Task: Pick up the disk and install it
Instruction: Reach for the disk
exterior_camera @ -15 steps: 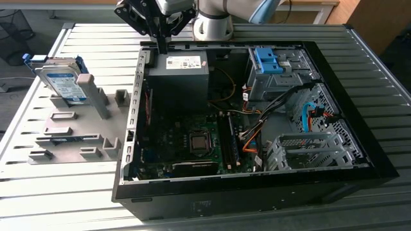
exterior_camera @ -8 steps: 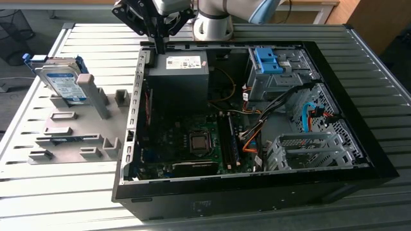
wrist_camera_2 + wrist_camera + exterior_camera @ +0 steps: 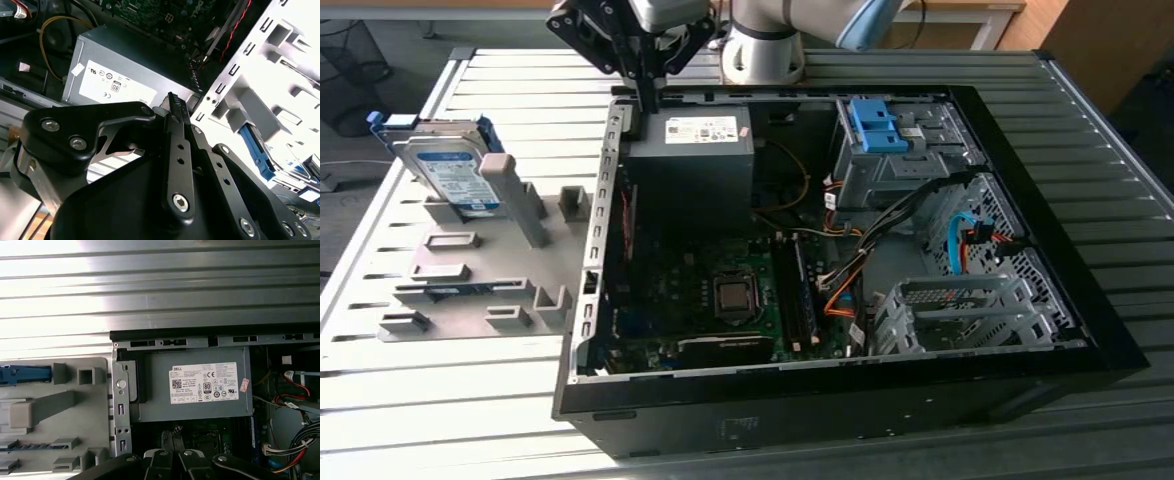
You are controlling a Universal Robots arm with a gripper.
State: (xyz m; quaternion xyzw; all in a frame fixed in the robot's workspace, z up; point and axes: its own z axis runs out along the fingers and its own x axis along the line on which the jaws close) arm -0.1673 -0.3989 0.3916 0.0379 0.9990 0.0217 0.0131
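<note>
Well, starting at the exterior view's left, the disk (image 3: pixel 450 175) stands on edge in a grey fixture plate (image 3: pixel 480 290) on the slatted table (image 3: pixel 427 400), outside the computer case (image 3: pixel 1067 330). Its label faces the camera, blue rails run along its sides, and it leans back a little. Its long axis runs upward, as far as I can judge.

Moving right, my gripper (image 3: pixel 644 100) hangs above the case's far corner, just beside the power supply (image 3: pixel 694 150). So the disk lies toward the exterior view's left of the claw, lower and a bit nearer the camera, with the case wall between them.

The wrist is held high with the fingers pointing straight down. In both wrist views the gripper (image 3: pixel 172 100) (image 3: pixel 172 437) has its fingers pressed together with nothing between them, and the power supply (image 3: pixel 125 70) (image 3: pixel 195 390) sits just beyond the tips.

Further right, inside the case, a bare blue bracket (image 3: pixel 874 125) sits in the upper bay.
</note>
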